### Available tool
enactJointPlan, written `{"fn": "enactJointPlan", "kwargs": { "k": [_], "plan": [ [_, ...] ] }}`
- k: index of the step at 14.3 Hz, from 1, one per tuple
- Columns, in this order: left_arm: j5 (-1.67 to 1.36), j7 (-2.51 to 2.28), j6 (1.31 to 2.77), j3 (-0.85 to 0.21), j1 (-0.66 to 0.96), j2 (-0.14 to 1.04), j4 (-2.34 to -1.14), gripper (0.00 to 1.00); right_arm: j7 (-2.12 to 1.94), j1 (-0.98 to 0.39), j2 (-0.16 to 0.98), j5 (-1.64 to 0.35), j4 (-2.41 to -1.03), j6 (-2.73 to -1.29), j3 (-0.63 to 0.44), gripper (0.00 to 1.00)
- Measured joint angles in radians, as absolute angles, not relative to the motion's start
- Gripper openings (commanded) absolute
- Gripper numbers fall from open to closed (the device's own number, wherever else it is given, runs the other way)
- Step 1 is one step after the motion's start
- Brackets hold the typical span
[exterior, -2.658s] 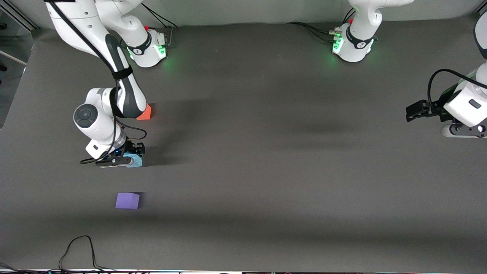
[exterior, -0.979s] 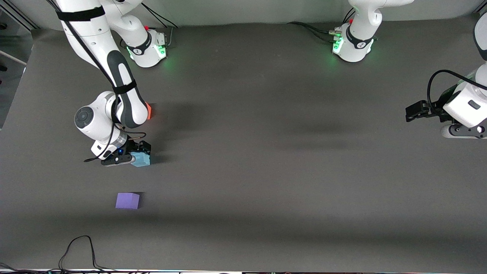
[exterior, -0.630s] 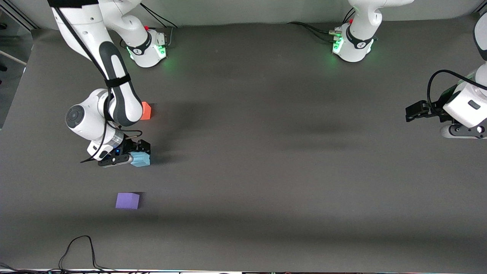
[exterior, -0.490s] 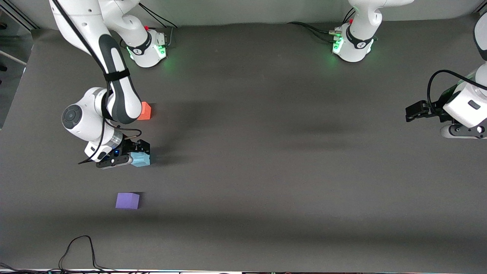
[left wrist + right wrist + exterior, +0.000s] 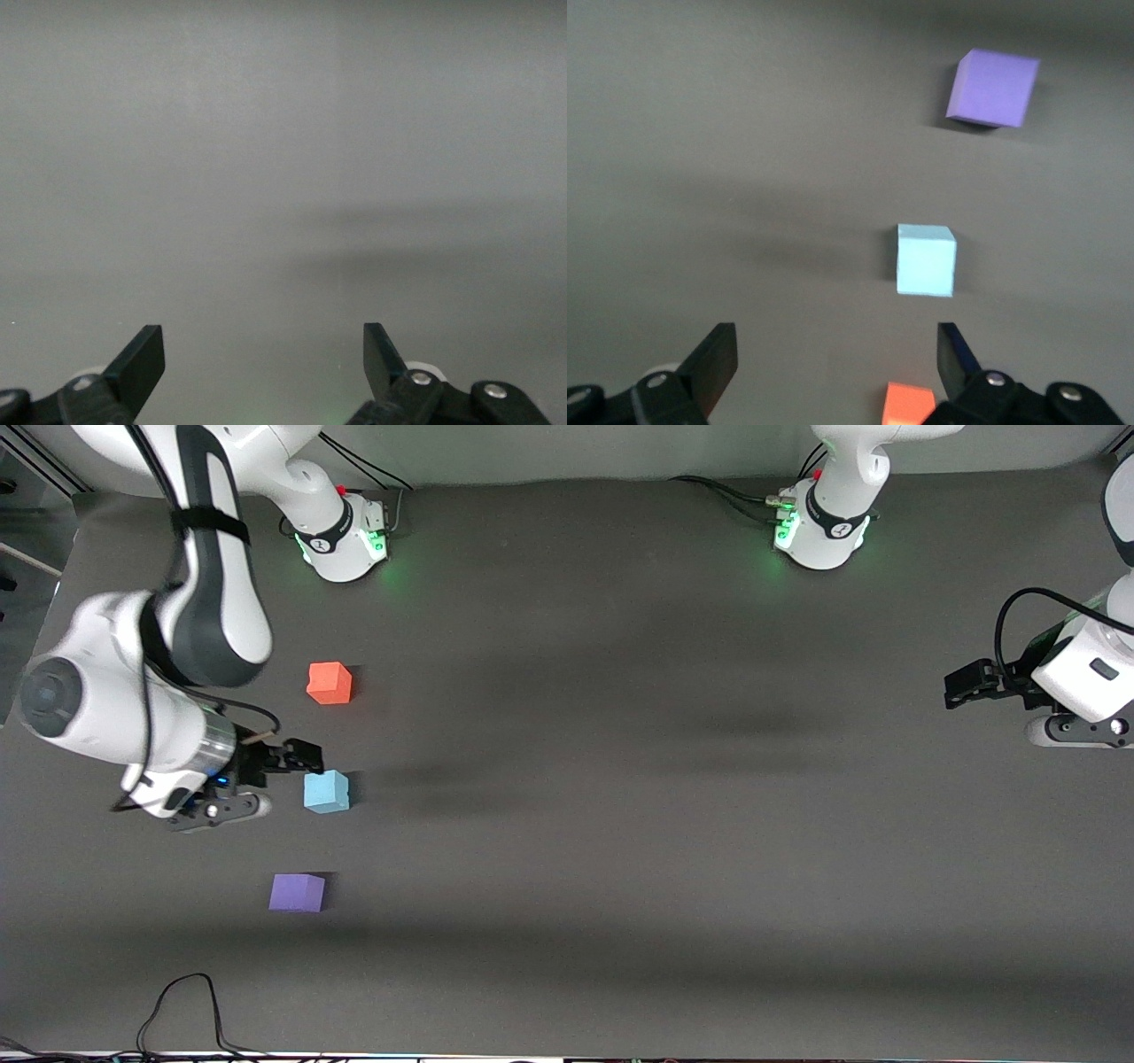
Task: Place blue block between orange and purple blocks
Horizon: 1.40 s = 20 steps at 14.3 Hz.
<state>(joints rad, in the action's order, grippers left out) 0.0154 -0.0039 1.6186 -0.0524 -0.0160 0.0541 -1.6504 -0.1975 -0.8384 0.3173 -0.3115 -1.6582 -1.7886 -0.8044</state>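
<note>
Front view, near to far: the purple block (image 5: 297,893), then the blue block (image 5: 326,792) at its 1 o'clock, then the orange block (image 5: 330,683) at 12. Right gripper (image 5: 257,779), spread wide and empty, hangs beside the blue block. Left gripper (image 5: 961,685) waits, likewise wide and empty.

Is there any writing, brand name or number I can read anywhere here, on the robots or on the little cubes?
No text can be read.
Black bands on the arm bases carry a small white mark: too small to read.
Blue block, orange block, purple block: plain faces, no labels.
Right gripper and left gripper, both open: no legible markings.
</note>
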Motion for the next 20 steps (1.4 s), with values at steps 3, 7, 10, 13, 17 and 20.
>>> {"fn": "enactJointPlan", "kwargs": {
  "k": [3, 7, 10, 13, 17, 20],
  "plan": [
    [0.015, -0.004, 1.619, -0.052, -0.016, 0.054, -1.650, 1.00, -0.166, -0.821, 0.284, -0.294, -1.523, -1.645, -0.801, 1.00],
    [0.015, -0.004, 1.619, -0.052, -0.016, 0.055, -1.650, 1.00, -0.150, -0.507, 0.222, -0.230, -1.433, -1.516, -0.503, 1.00],
    [0.015, -0.004, 1.619, -0.052, -0.016, 0.055, -1.650, 1.00, -0.104, -0.220, 0.150, -0.138, -1.464, -1.506, -0.165, 1.00],
    [0.015, -0.004, 1.619, -0.052, -0.016, 0.055, -1.650, 1.00, -0.091, -0.080, 0.074, -0.127, -1.605, -1.583, -0.026, 1.00],
    [0.015, -0.004, 1.619, -0.052, -0.016, 0.055, -1.650, 1.00, -0.084, -0.074, -0.009, -0.125, -1.761, -1.651, -0.020, 1.00],
    [0.015, -0.004, 1.619, -0.052, -0.016, 0.055, -1.650, 1.00, -0.034, -0.123, -0.031, -0.120, -1.778, -1.650, -0.054, 1.00]
  ]
}}
